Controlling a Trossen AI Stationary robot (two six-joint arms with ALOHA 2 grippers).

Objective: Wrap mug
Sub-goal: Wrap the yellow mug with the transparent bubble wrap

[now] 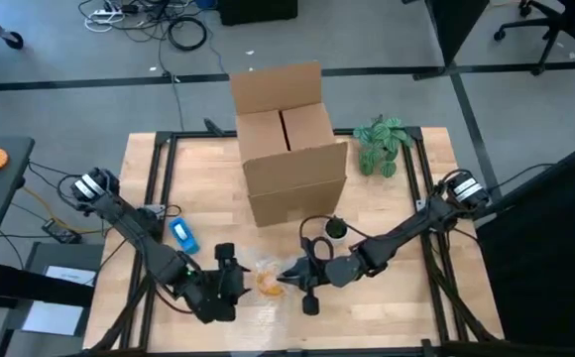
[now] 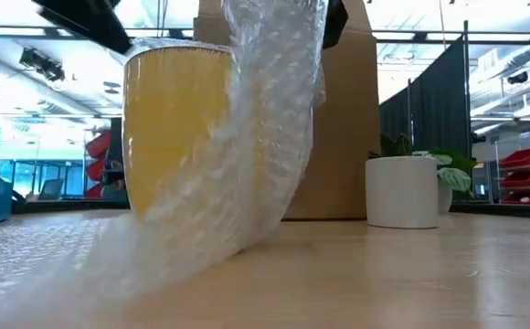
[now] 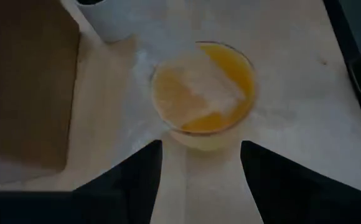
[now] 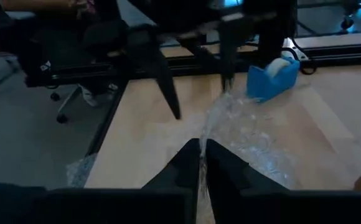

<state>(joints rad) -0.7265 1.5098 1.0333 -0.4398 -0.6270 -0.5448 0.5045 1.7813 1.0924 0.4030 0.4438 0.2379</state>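
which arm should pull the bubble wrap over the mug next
Probably the right: its gripper is shut on the bubble wrap draped over the yellow mug. The left gripper is open beside the mug, holding nothing.

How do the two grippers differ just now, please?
The left gripper is open, its fingers apart on the near side of the yellow mug; the right gripper is shut on the bubble wrap. The left holds nothing, while the right lifts the wrap over the mug. Both are dark and two-fingered.

Two dark jointed arms [image 1: 134,226] with white-capped bases, black cables.
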